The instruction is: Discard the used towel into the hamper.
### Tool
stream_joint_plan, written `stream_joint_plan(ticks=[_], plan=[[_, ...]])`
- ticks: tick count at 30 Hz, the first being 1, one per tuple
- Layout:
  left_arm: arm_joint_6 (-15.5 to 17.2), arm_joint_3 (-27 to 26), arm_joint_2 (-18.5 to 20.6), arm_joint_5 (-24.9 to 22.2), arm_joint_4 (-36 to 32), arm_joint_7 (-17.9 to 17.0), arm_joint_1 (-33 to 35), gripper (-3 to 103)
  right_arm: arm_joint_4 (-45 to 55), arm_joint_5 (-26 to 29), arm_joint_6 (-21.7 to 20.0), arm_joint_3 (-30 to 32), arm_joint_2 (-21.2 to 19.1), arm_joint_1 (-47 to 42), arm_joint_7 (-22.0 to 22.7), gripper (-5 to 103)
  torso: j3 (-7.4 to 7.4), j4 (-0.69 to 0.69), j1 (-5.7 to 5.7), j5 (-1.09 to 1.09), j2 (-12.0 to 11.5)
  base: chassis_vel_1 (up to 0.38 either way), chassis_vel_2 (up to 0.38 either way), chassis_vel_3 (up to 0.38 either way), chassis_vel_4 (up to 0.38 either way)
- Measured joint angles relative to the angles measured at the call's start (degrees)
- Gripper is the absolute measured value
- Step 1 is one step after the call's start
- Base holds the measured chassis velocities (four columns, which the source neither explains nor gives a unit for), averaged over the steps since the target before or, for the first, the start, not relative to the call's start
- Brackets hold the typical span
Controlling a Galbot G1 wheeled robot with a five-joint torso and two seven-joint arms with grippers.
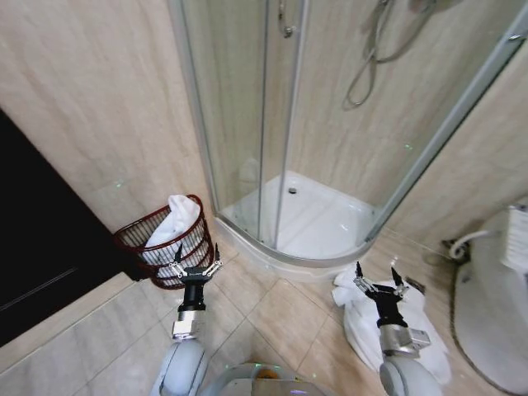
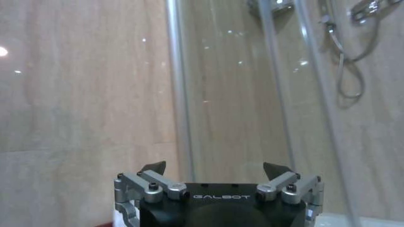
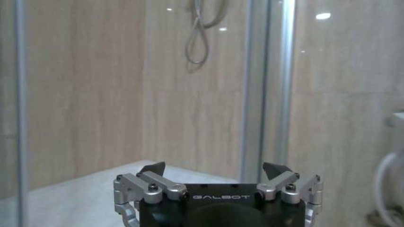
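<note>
A white towel (image 1: 175, 216) fills the hamper (image 1: 132, 237) beside the shower enclosure (image 1: 272, 124); the left gripper (image 1: 196, 263), fingers spread and empty, hangs just before it, the right gripper (image 1: 378, 279) likewise spread above another towel on the floor (image 1: 355, 326).

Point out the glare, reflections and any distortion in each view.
Head view: wide-angle bending curves the shower door frames, and the tile by the hamper carries a soft sheen. Left wrist view: bright specks of glare dot the wall and glass above the left tool. Right wrist view: one glare spot sits high above the right tool.

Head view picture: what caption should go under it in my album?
Both open grippers, left and right, hover between a towel-filled hamper and a white towel on the floor.
</note>
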Motion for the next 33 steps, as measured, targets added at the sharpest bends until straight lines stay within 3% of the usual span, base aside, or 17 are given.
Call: stream_joint_plan(ticks=[33], plan=[[-0.8, -0.7, -0.1, -1.1, 1.2, 0.8, -0.4, 100, -0.2, -1.2, 0.1, -0.6, 1.5, -0.3, 0.0, 100, 0.00, 0.00, 0.01, 0.01, 0.0, -0.050, -0.099, -0.105, -0.047]])
